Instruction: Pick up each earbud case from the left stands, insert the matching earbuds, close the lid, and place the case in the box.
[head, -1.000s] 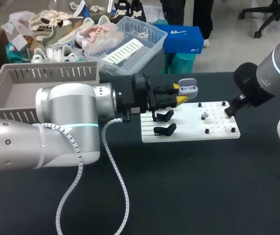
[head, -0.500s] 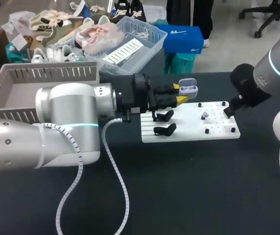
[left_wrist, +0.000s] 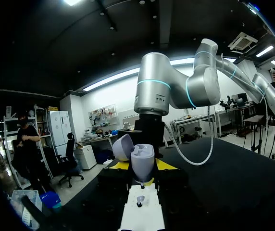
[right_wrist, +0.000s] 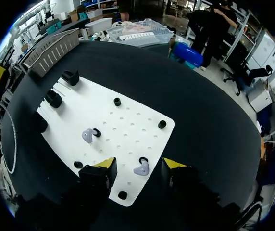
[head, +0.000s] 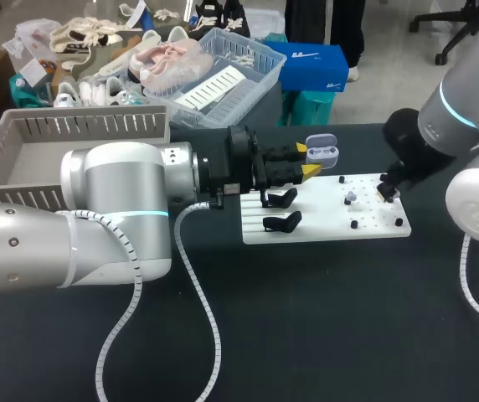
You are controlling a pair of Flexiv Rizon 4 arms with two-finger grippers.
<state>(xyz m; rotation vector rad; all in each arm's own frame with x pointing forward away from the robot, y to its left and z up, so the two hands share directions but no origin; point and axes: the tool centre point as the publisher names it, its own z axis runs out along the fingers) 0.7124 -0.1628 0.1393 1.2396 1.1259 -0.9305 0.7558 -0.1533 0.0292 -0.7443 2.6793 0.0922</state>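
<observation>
My left gripper [head: 306,159] is shut on a lavender earbud case [head: 321,152], held level above the back left of the white board [head: 323,224]. In the left wrist view the case [left_wrist: 142,161] sits between the yellow tips with its lid [left_wrist: 123,147] swung open. My right gripper [right_wrist: 140,164] hangs low over the board's right end [right_wrist: 128,139], open, with a lavender earbud [right_wrist: 141,169] lying between its fingers, untouched. A second earbud [right_wrist: 88,135] lies further along the board, also seen as an earbud [head: 350,198] in the head view.
Black stands [head: 281,198] [head: 281,222] sit on the board's left part, under my left gripper. Small black pegs [right_wrist: 162,124] dot the board. A grey slatted box [head: 22,142] stands at the table's back left, behind my left arm.
My right arm has shifted a little left over the board's right end, and its fingers have drawn closer together around the earbud. The left arm and the case have stayed still.
</observation>
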